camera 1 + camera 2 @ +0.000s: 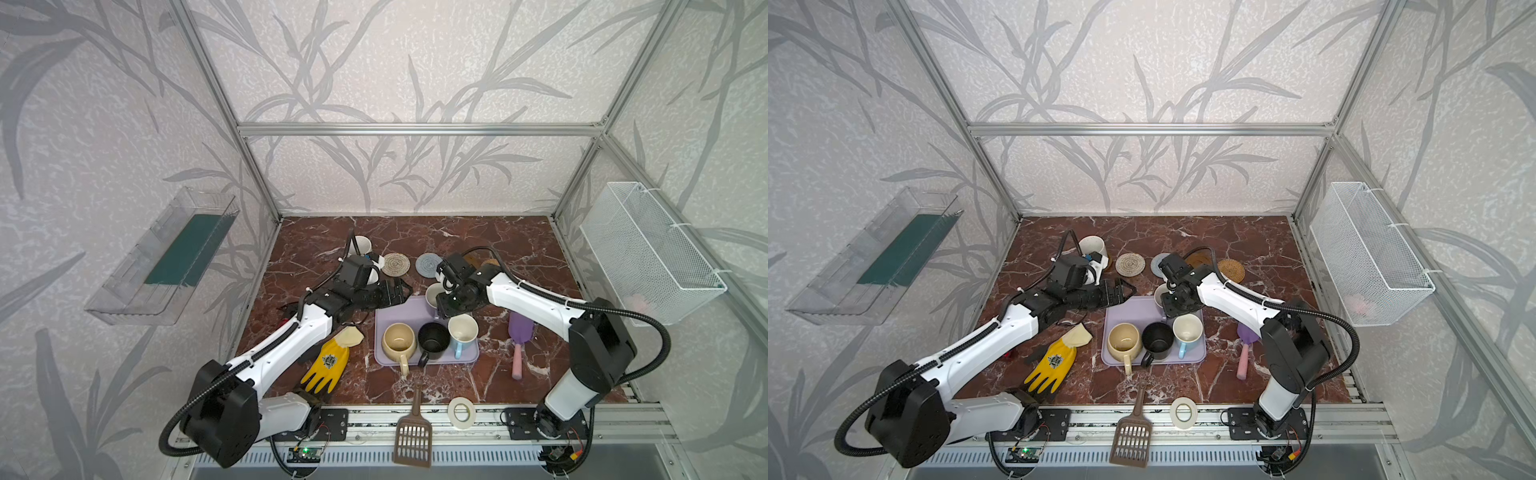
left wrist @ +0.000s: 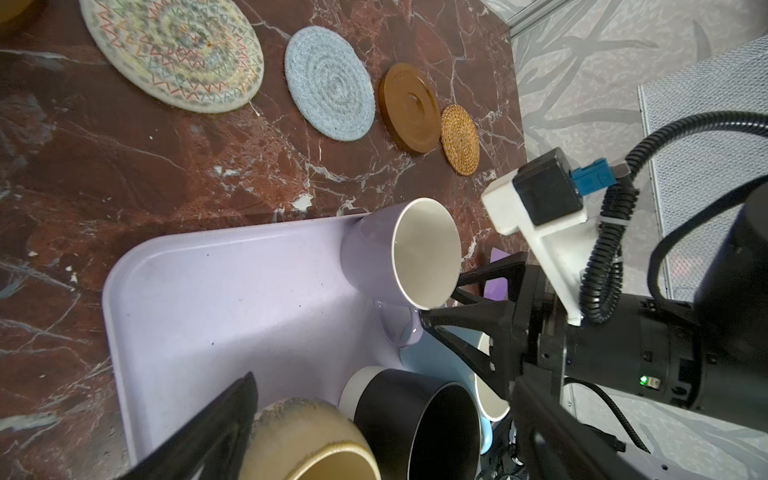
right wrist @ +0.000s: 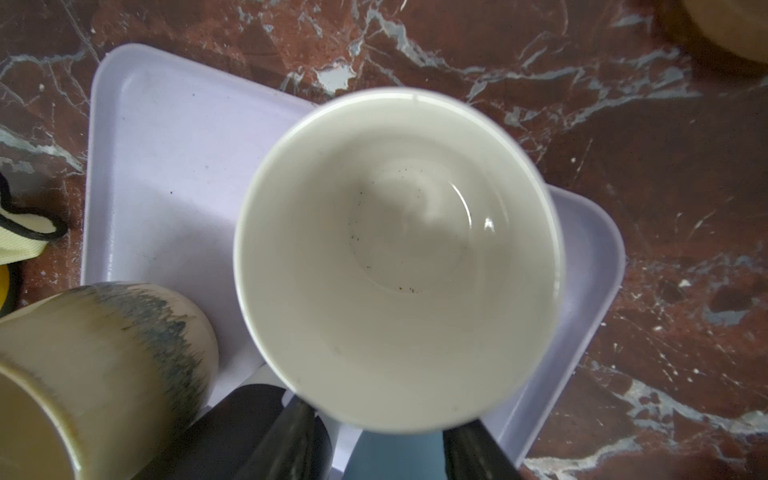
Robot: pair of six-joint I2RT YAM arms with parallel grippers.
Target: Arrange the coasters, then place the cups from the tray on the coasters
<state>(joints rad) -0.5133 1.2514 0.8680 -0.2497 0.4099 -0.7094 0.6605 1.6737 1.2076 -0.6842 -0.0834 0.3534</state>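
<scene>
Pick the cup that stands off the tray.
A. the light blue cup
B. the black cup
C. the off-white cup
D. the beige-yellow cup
C: in a top view the off-white cup stands well behind the tray, off it, while the black cup, the light blue cup and the beige-yellow cup sit on it.

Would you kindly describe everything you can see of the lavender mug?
The lavender mug is glossy, ceramic-looking, with a white inside, empty apart from a few dark specks. It stands upright in the far right corner of the tray, handle towards the right gripper, whose jaws stand apart on either side of that handle; contact is unclear.
</scene>
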